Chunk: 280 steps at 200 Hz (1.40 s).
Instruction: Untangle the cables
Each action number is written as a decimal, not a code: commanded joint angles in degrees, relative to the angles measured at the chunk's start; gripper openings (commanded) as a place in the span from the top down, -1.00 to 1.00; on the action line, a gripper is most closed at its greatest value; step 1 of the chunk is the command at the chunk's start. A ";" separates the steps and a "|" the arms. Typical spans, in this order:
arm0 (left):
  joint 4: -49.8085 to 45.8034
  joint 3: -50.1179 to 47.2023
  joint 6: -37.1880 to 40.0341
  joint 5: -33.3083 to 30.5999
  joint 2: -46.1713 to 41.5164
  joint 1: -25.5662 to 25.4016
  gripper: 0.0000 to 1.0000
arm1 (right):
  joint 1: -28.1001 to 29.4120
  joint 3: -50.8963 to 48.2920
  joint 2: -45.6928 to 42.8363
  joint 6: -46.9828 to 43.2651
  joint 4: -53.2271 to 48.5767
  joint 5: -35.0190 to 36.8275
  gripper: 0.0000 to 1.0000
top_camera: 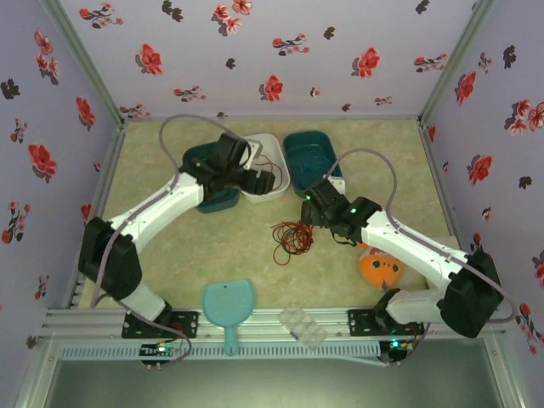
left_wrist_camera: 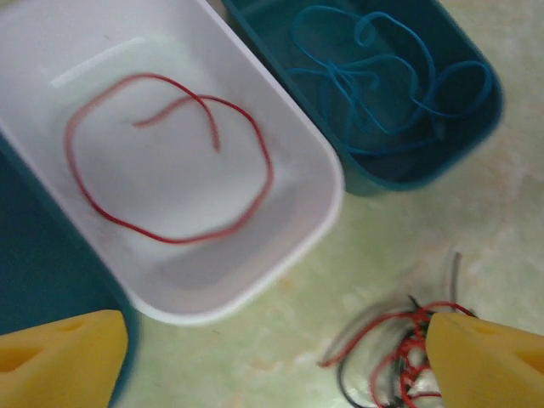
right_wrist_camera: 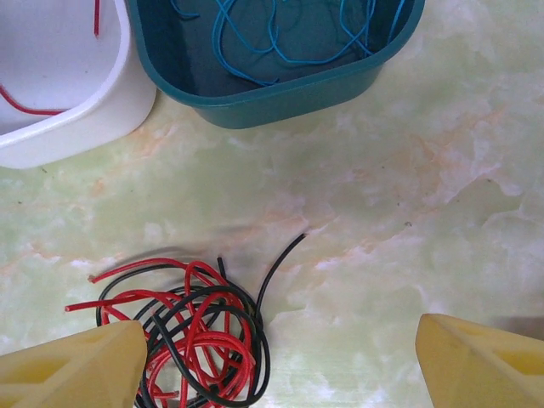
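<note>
Two arms over a green-marbled worktop (top_camera: 212, 255). The left gripper (top_camera: 265, 178) hangs above a white oblong plastic bin (top_camera: 286, 170) that stands near the middle of the worktop's far edge. Its yellow fingertips (left_wrist_camera: 68, 357) stand wide apart with nothing between them. Inside this bin (left_wrist_camera: 289, 238) lies one red wire (left_wrist_camera: 170, 240) in a single loose loop, free of the others.

A teal plastic bin (top_camera: 308, 138) stands just beside the white one, on its right. It (left_wrist_camera: 382, 178) holds the blue-teal wires (left_wrist_camera: 374, 76) in a loose heap.

A tangle of red and black wires (top_camera: 291, 236) lies on the bare surface at about the centre of the worktop, apart from both bins. The right gripper (top_camera: 308, 209) hovers just beyond this tangle (right_wrist_camera: 195, 331), jaws spread wide and gripping nothing. One yellow fingertip (right_wrist_camera: 76, 365) overlaps the tangle's edge in the wrist view, and one black end (right_wrist_camera: 280, 259) trails out toward the teal bin (right_wrist_camera: 297, 93).
</note>
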 commanded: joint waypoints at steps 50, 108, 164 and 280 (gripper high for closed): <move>28.35 -26.64 -9.79 3.37 -8.00 -8.28 -0.45 | -0.50 0.50 5.39 1.85 2.48 -2.28 -0.70; 39.93 -30.10 -13.02 7.52 -0.41 -9.88 -0.19 | -1.64 1.69 11.01 1.82 4.90 -4.93 -0.70; 40.95 -27.89 -12.36 8.96 5.32 -10.06 -0.01 | -2.52 1.15 12.26 2.28 5.98 -5.75 -0.71; 40.82 -25.10 -11.65 10.33 10.42 -10.91 0.20 | -3.49 0.74 13.84 2.42 7.08 -8.60 -0.72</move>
